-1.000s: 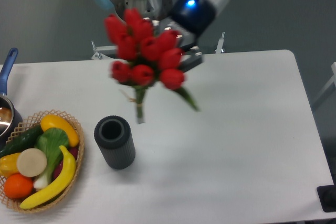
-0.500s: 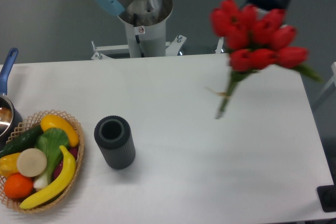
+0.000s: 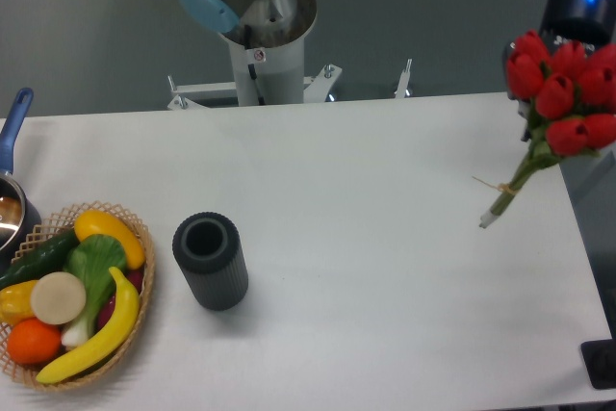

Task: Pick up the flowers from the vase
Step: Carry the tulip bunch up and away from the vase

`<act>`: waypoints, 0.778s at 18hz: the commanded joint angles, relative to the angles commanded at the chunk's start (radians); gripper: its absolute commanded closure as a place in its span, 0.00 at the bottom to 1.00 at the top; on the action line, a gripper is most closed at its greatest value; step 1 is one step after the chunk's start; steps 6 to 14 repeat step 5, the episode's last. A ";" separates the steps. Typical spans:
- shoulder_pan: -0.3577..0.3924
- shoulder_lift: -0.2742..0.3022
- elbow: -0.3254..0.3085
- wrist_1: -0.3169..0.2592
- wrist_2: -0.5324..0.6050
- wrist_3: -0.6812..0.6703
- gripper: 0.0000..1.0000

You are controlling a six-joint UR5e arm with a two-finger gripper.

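The flowers, a bunch of red tulip buds with green stems tied together, hang in the air above the table's right edge, stems pointing down-left. My gripper is behind the buds near the blue-lit wrist; its fingers are hidden by the blooms. The bunch stays aloft, so it is held. The vase, a short dark grey ribbed cylinder with an open round mouth, stands empty on the table at the left of centre, far from the flowers.
A wicker basket with banana, orange, cucumber and other produce sits at the front left. A pot with a blue handle is at the left edge. The arm's base stands behind the white table.
The flowers have been carried from above the vase area at centre-left across to the far right edge of the table. The vase and basket have not moved.
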 joint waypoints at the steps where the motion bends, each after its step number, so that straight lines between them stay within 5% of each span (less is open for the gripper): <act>1: 0.003 0.002 -0.006 0.003 0.000 0.003 0.57; 14: 0.017 0.003 -0.023 0.005 0.000 0.011 0.57</act>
